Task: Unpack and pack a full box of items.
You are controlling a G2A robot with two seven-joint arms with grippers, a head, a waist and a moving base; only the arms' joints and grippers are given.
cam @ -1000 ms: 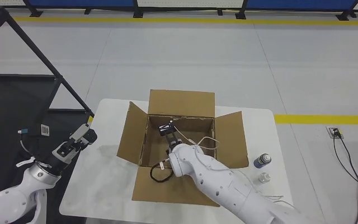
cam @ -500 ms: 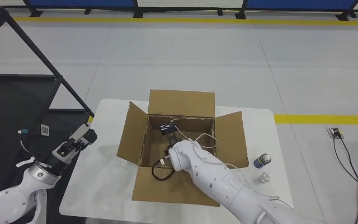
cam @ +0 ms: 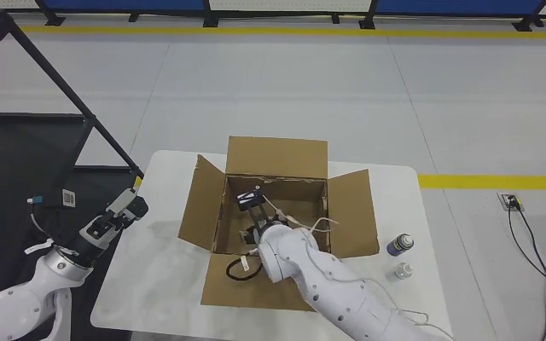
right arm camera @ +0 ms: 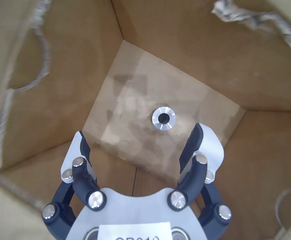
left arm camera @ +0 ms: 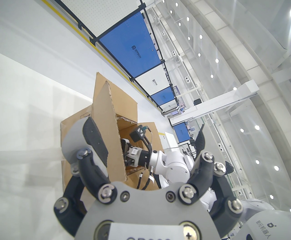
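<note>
An open cardboard box (cam: 276, 157) stands on the white table (cam: 162, 273), flaps spread. My right arm (cam: 290, 256) goes down into it. In the right wrist view, the right gripper (right arm camera: 139, 130) hangs open above the box floor (right arm camera: 127, 75). A small silver round item with a dark centre hole (right arm camera: 163, 118) stands on that floor, just beyond the fingertips and nearer one of them. My left gripper (cam: 132, 205) sits at the table's left edge, apart from the box. It is open and holds nothing (left arm camera: 145, 129), facing the box's side flap (left arm camera: 102, 118).
A dark blue can (cam: 399, 245) and a small white bottle (cam: 402, 271) stand on the table to the right of the box. A black frame with dark netting (cam: 51, 153) rises beside the table on the left. Torn tape hangs from the box rim (right arm camera: 250, 16).
My right arm has shifted slightly to the left inside the box, its wrist and dangling cable moving with it. The left arm has kept still.
</note>
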